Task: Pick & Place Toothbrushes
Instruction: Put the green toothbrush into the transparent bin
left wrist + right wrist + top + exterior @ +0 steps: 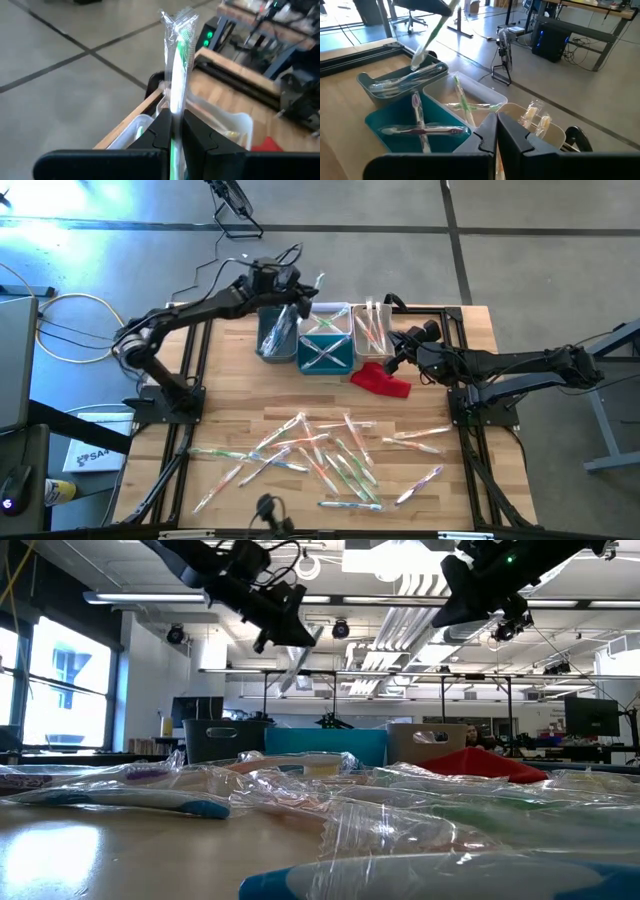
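Note:
Many wrapped toothbrushes (320, 460) lie scattered on the near half of the wooden table. My left gripper (297, 287) is raised over the far side, above the grey bin (272, 340), and is shut on a green toothbrush (177, 65) in a clear wrapper. From the right wrist view this brush (431, 37) slants down toward the grey bin (400, 82). My right gripper (392, 362) hovers shut and holds nothing, beside the red cloth (380, 380) and right of the bins. My left gripper pinches the wrapped green toothbrush by its handle (174, 117) between its two fingers. The brush runs along the fingers and sticks out well past their tips, its bristle end (184, 35) farthest out. It is lifted clear, slanting above the grey bin.
Beside the grey bin stand a teal bin (325, 355), a white bin (335, 318) and a pale bin (372, 330), each with a few toothbrushes inside. A black frame rail runs along the table's far edge (235, 82). Cables lie on the floor beyond.

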`<state>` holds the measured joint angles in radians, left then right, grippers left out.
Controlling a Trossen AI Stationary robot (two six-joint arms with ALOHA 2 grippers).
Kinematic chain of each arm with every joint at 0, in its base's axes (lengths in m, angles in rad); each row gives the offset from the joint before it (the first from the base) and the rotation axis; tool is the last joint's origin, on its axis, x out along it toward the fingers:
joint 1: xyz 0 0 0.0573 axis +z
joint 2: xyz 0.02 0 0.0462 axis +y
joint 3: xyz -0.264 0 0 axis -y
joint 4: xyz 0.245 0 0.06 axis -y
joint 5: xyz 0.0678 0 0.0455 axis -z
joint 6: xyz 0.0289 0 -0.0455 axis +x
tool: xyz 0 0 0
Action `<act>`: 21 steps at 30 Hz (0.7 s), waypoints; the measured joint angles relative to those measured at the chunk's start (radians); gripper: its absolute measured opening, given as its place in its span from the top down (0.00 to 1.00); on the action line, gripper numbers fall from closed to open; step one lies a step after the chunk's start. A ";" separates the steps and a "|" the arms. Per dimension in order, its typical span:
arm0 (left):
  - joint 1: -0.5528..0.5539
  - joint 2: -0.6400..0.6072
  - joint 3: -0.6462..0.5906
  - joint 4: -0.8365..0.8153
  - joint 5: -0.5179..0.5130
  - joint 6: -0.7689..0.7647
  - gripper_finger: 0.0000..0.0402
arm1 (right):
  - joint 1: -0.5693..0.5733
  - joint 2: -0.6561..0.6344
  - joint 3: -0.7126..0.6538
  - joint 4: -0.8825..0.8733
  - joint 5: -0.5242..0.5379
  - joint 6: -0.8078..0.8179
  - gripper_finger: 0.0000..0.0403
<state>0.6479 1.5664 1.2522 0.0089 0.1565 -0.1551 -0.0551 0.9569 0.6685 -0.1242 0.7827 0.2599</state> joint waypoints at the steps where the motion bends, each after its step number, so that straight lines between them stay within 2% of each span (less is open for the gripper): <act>1: 0.000 0.023 0.029 -0.017 0.000 0.018 0.96 | 0.000 0.000 0.000 0.000 0.000 0.001 0.99; 9: 0.000 0.167 0.209 -0.067 0.000 0.157 0.96 | 0.000 0.000 0.000 -0.001 0.000 0.002 0.99; 21: 0.000 0.280 0.242 -0.125 -0.017 0.185 0.96 | -0.011 0.000 0.000 -0.009 0.000 0.008 0.99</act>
<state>0.6479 1.8467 1.4940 -0.1166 0.1398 0.0301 -0.0656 0.9567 0.6684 -0.1333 0.7830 0.2676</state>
